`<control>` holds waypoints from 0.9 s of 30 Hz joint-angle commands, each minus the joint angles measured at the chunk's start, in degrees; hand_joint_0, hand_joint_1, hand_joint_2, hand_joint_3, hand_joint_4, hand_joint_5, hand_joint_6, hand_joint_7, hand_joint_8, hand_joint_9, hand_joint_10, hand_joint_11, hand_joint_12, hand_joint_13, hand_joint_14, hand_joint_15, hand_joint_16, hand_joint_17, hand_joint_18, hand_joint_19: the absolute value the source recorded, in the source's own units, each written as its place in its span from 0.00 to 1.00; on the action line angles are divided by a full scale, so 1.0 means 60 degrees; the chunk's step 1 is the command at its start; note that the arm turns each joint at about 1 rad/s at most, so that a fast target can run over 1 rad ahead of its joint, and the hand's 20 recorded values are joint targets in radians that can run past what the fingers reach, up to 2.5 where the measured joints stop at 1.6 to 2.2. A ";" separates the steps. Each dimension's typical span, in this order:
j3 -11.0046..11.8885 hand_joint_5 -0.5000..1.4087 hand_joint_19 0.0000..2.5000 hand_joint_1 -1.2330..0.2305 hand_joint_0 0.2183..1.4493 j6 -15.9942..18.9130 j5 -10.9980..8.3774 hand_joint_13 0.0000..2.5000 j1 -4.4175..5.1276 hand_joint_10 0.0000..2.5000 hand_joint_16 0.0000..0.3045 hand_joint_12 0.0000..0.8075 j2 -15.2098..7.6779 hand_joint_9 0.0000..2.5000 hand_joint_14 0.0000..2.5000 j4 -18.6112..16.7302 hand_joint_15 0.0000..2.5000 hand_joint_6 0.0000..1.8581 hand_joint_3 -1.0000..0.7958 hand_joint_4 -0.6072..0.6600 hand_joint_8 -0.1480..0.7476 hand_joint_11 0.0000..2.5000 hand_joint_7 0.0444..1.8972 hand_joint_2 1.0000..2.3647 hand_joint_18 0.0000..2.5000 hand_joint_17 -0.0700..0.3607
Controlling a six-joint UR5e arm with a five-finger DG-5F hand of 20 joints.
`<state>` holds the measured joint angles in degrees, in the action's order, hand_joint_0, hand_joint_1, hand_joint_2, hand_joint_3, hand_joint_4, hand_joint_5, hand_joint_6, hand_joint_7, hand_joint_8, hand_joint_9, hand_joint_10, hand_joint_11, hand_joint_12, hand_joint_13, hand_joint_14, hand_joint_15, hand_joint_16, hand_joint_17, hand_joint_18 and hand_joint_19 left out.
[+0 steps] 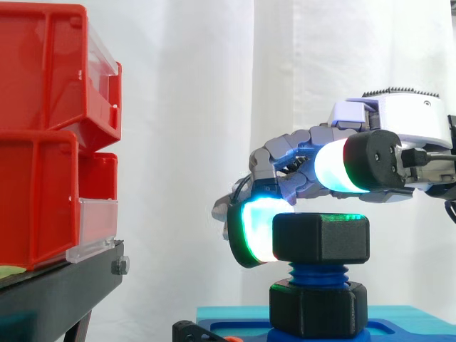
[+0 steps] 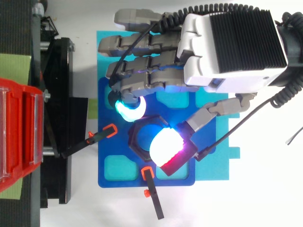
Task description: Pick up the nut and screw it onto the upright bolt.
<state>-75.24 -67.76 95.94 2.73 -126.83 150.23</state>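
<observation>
Hand (image 2: 232, 47) reaches in over the blue board (image 2: 118, 177), fingers curled down around the nut (image 1: 320, 239). One fingertip pad (image 1: 256, 228), glowing green-white, presses the nut's left flank; thumb pad (image 2: 165, 146), white to magenta, lies over its opposite side. Grip closed on the nut.

Nut sits on the top of the upright blue bolt (image 1: 317, 274), roughly level, threads bare below it down to a black collar (image 1: 317, 306) at the bolt's foot. Bolt stands near the board's middle.

Two black clamps with orange tips bite the board, one at its left edge (image 2: 102, 137), one at its near edge (image 2: 151, 194). Red bins (image 1: 43, 142) on a black stand (image 1: 57, 292) well apart to the left.
</observation>
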 commanded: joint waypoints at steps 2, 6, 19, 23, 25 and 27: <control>0.0015 0.30 0.00 0.57 0.25 -0.0001 0.0021 0.22 -0.0044 0.00 0.05 0.21 0.0000 0.43 0.00 -0.0004 0.00 0.27 0.28 0.51 0.31 0.00 0.73 0.00 0.10 0.24; 0.0191 0.30 0.00 0.57 0.25 -0.0001 0.0138 0.24 -0.0073 0.00 0.04 0.20 0.0000 0.46 0.00 0.0040 0.00 0.27 0.28 0.50 0.32 0.00 0.73 0.00 0.12 0.23; 0.0689 0.24 0.00 0.66 0.23 -0.0030 0.0577 0.24 -0.0161 0.00 0.07 0.27 0.0015 0.45 0.00 0.0128 0.00 0.27 0.28 0.67 0.39 0.00 0.52 0.00 0.11 0.27; 0.0763 0.21 0.00 0.68 0.21 -0.0074 0.0577 0.18 -0.0088 0.00 0.09 0.31 0.0000 0.36 0.00 0.0216 0.00 0.27 0.28 0.66 0.38 0.00 0.40 0.00 0.06 0.31; 0.0763 0.20 0.00 0.68 0.21 -0.0089 0.0563 0.15 -0.0073 0.00 0.10 0.31 0.0000 0.32 0.00 0.0216 0.00 0.27 0.28 0.64 0.38 0.00 0.37 0.00 0.04 0.32; 0.0763 0.19 0.00 0.69 0.20 -0.0147 0.0577 0.12 -0.0044 0.00 0.11 0.33 0.0000 0.28 0.00 0.0216 0.00 0.27 0.28 0.63 0.38 0.00 0.35 0.00 0.01 0.33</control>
<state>-70.74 -68.29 99.39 2.21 -126.82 151.45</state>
